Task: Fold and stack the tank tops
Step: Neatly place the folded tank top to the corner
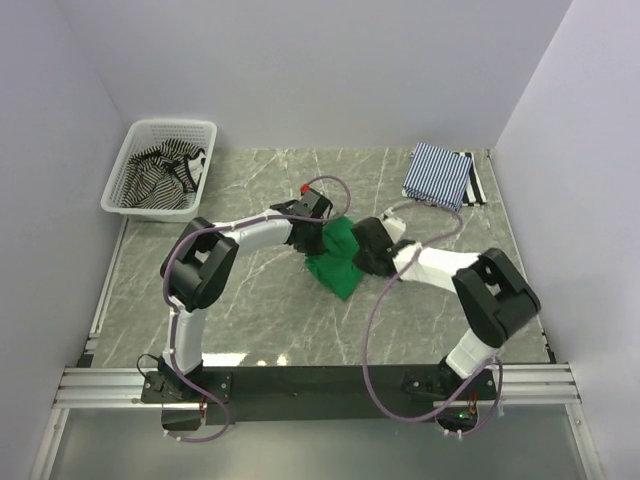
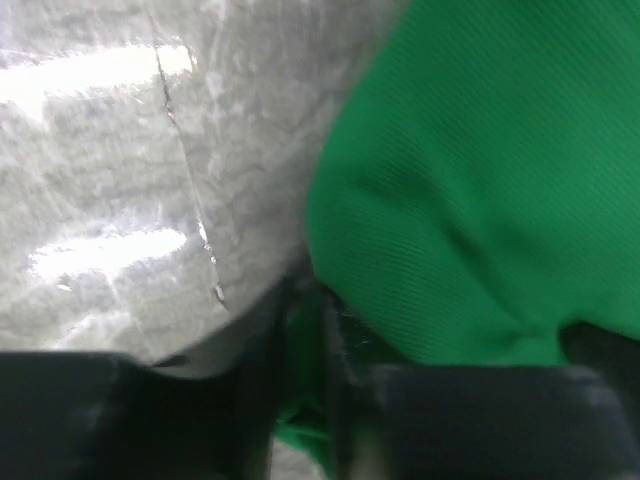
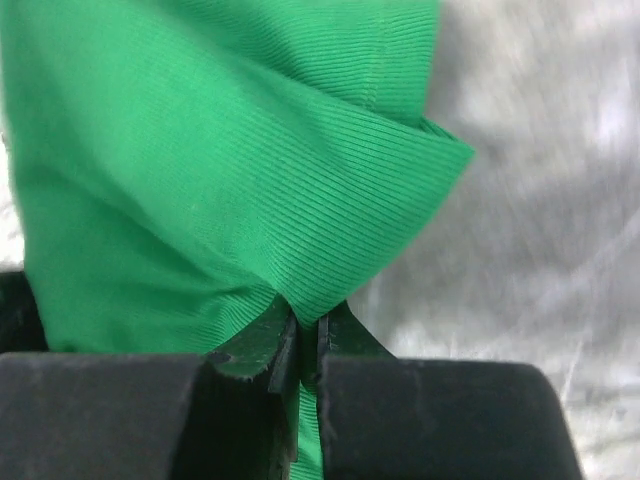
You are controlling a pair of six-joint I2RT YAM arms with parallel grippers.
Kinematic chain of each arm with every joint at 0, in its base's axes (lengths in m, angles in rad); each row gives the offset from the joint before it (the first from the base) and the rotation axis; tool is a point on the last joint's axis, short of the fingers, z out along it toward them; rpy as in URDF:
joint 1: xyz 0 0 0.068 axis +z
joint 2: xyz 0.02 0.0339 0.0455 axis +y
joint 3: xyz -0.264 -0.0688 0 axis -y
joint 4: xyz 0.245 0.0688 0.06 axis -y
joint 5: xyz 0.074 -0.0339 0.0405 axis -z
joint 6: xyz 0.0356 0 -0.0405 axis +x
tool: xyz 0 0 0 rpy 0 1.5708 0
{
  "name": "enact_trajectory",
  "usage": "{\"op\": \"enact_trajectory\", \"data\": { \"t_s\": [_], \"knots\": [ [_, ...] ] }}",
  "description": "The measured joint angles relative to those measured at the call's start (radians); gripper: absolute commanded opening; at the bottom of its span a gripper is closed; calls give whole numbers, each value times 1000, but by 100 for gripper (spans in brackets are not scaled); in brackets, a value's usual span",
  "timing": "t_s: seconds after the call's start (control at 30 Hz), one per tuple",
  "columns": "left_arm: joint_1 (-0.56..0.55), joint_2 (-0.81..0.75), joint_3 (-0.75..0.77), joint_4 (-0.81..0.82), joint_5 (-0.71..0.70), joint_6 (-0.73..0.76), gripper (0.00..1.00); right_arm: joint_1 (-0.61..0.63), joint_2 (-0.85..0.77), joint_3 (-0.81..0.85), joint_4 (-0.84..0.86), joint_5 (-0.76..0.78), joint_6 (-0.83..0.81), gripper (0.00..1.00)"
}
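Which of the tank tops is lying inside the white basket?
The black-and-white striped top, crumpled in the basket at far left. The green top lies mid-table; the blue-striped top sits folded at far right.

Grey veined marble tabletop [image 1: 250, 310] between plain pale lilac walls [image 1: 300, 70]

No writing to read.
The plain bright green cloth tank top [image 1: 335, 265], white plastic mesh basket [image 1: 172, 124] and grey marbled tabletop [image 1: 260, 310] show no legible lettering (wrist views are blurred).

green tank top [image 1: 337, 262] crumpled mid-table | blue-striped top [image 1: 437, 173] folded far right | basket [image 1: 170, 125] far left
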Motion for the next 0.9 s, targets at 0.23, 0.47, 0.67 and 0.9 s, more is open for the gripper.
{"op": "enact_trajectory", "data": {
  "t_s": [0.23,0.47,0.67,0.9],
  "knots": [
    [71,-56,0,-86,38,-3,72,-1,249,417,-259,93,-283,0],
    [116,-175,-19,-120,57,3,73,-54,439,708,-386,179,-536,0],
    [124,-278,-78,-118,99,14,73,-144,531,892,-441,259,-736,0],
    [136,-318,-126,-119,124,37,73,-215,612,1104,-466,325,-930,0]
  ]
}}
